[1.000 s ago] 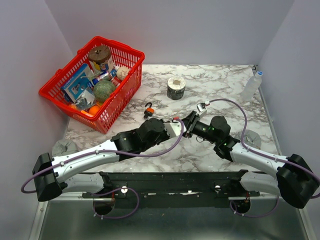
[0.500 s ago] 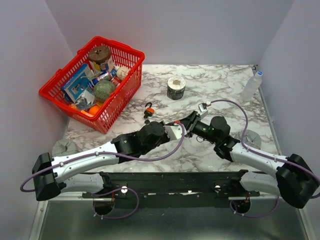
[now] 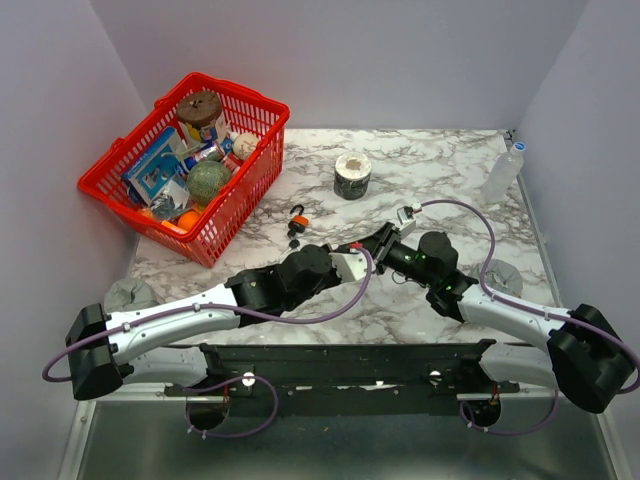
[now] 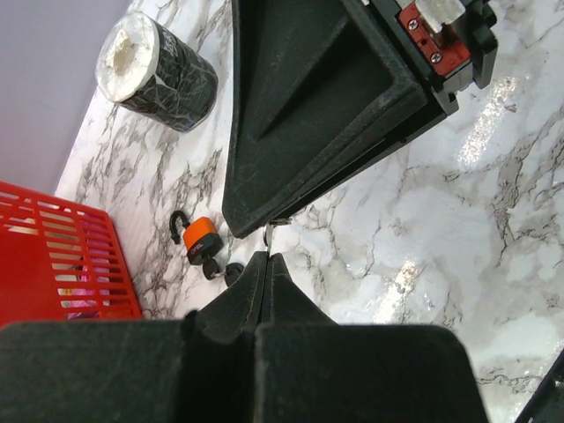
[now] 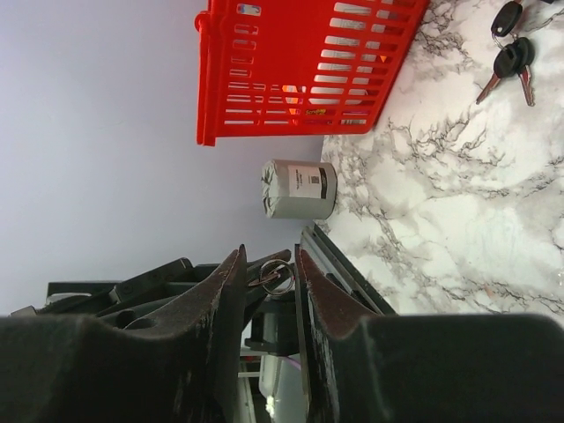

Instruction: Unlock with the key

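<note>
Handover looks to be the step in hand. The left gripper and right gripper meet tip to tip above the middle of the worktop. The left jaws are pressed together. The right jaws stand a little apart with a small key ring in the gap between them, and I cannot tell whether they already bite on it. Whether a key hangs from that ring is hidden.

The only keys in plain sight are the black-headed keys. They lie flat on the worktop at the upper right of the right wrist view, just beside the orange padlock and apart from both grippers.

To do this well, the right jaws should close slowly and squarely on the flat of the ring rather than its edge, where it would likely twist or spring out. The left jaws should let go only once that pinch is sure — a thing this small drops easily and would be awkward to lift off the marble. Neither arm should push sideways, since the two grippers sit very close.
</note>
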Motion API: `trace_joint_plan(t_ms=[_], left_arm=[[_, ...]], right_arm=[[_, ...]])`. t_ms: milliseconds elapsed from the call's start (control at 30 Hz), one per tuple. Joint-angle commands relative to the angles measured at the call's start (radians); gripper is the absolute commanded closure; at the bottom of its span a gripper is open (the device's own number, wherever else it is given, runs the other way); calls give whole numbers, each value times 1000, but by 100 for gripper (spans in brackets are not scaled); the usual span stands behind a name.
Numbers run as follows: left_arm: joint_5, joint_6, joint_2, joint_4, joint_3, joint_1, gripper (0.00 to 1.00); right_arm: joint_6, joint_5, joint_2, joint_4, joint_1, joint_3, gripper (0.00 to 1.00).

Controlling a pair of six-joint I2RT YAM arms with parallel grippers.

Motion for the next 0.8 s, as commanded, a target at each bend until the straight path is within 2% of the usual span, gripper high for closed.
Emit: trace_joint_plan(t_ms=[0,100,200,267,400,533,767], left_arm=[[-48,5,25,-2,10,-6,100],[-19,-9,22,-17,18,-6,100],[69,-35,22,-40,32,6,100],[55,-44,19,-48,35,8,100],[-18,10,-12,-4,-14,4,100],[-19,25,-16,13,-11,6,100],[-57,25,33,9,4,-3,100]], right_arm=[[-5,21,-10,2,-5,-7,65],[-32,21,-14,2,-5,-8,62],[-115,20,-33,25,-5,-22,52],[-164,58,-74,-64,-5,-18,48],[-186,106,-169,-178,-5,-28,47],[-161,101,-194,-249,-5,-10,49],[-28,5,-110,-98,-5,-21,54]])
